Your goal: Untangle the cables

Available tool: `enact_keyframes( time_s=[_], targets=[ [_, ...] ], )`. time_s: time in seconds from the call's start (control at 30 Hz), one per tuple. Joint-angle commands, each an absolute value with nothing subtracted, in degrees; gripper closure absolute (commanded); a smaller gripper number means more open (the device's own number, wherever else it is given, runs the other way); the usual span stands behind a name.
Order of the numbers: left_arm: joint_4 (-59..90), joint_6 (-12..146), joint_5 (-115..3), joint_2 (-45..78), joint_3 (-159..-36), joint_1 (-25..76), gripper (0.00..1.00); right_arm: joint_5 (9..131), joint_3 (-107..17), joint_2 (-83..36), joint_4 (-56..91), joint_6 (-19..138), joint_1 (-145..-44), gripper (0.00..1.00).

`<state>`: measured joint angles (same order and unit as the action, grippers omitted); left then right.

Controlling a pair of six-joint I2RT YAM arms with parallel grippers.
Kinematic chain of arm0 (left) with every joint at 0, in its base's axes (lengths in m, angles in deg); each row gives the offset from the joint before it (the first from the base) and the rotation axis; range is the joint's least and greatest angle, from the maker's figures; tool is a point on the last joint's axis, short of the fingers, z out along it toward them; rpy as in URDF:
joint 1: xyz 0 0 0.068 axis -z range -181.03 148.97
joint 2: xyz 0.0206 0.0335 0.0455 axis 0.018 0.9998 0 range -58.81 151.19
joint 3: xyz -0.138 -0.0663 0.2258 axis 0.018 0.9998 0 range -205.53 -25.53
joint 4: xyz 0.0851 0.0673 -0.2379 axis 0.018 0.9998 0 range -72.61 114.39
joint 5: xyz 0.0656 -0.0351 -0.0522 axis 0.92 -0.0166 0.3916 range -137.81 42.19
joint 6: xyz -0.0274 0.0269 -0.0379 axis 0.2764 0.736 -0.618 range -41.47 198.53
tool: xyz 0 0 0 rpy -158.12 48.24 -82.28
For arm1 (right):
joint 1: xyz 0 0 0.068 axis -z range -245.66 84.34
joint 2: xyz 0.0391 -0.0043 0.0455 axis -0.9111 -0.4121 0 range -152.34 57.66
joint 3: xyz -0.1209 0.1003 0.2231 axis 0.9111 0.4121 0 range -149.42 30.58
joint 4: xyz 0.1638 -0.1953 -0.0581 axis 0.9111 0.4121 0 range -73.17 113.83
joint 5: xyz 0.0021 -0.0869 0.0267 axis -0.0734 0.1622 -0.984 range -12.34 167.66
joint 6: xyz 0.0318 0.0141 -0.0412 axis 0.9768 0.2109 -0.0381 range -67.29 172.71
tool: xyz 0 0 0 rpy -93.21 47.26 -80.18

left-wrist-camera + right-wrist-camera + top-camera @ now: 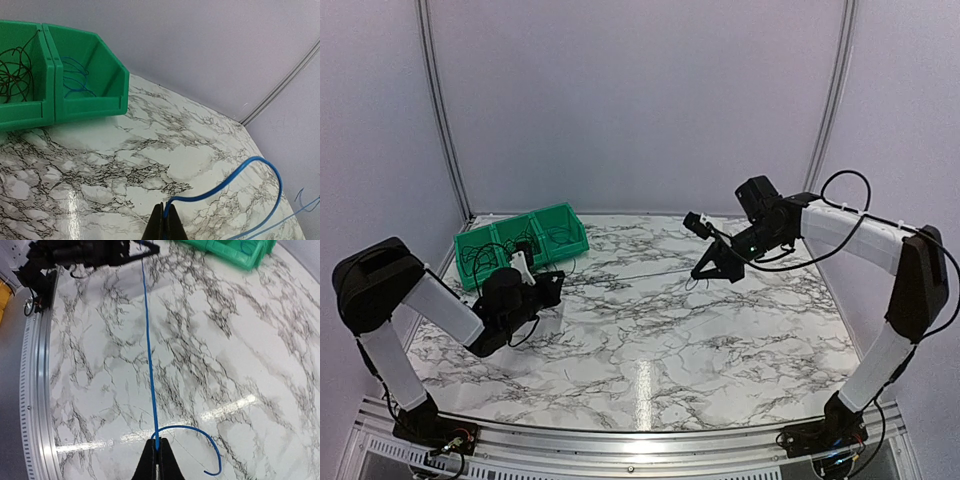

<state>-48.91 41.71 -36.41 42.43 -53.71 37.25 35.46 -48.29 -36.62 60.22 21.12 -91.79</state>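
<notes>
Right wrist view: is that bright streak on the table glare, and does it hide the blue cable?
Right wrist: yes, glare on the marble table, either side of the blue cable, which reads sharp. Top external: similar streak; the cable barely visible.

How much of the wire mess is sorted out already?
Most of it, I think. Done: a dark coil and a blue coil lie in separate compartments of the green bin. In hand: the left gripper and right gripper are both shut on one blue cable, stretched between them. Left: putting that cable away, probably in the bin.
</notes>
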Motion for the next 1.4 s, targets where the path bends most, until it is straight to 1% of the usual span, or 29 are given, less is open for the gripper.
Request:
enact_keyframes(
  time_s=[0.0,0.23,0.47,0.53,0.67,0.93,1.03,1.1,1.13,1.37],
  targets=[
    [-47.4,45.0,-30.1,34.7,-50.4,36.3,1.0,46.8,-44.4,-37.6,58.2,18.5,-91.2,1.0],
    [-47.3,48.5,-25.1,26.5,-47.2,35.5,1.0,54.7,-41.8,-41.4,58.4,18.4,-92.0,1.0],
    [-47.0,50.1,-24.5,21.6,-45.4,33.5,1.0,62.4,-37.6,-43.0,57.0,16.4,-96.7,1.0],
    [-46.7,51.2,-24.5,20.2,-45.2,33.1,0.99,63.2,-36.7,-43.5,56.8,16.3,-97.7,1.0],
    [-44.7,53.5,-24.5,18.2,-45.7,31.9,0.93,63.1,-36.4,-44.5,57.0,16.2,-98.5,1.0],
    [-42.5,55.2,-24.1,16.9,-46.7,28.5,0.91,64.0,-35.9,-45.0,57.3,15.9,-99.2,1.0],
    [-41.8,55.8,-26.2,17.4,-47.4,27.6,0.93,64.0,-35.8,-45.2,57.4,16.0,-99.2,1.0],
    [-41.4,55.9,-26.9,17.9,-47.8,27.2,0.99,64.1,-35.6,-45.4,57.4,16.0,-99.2,1.0],
    [-41.3,55.7,-27.1,18.2,-47.8,27.1,1.0,64.1,-35.6,-45.5,57.4,16.0,-99.2,1.0],
    [-41.2,56.1,-30.0,18.8,-47.5,25.5,1.0,64.6,-35.4,-45.8,57.4,15.8,-99.1,1.0]
  ],
)
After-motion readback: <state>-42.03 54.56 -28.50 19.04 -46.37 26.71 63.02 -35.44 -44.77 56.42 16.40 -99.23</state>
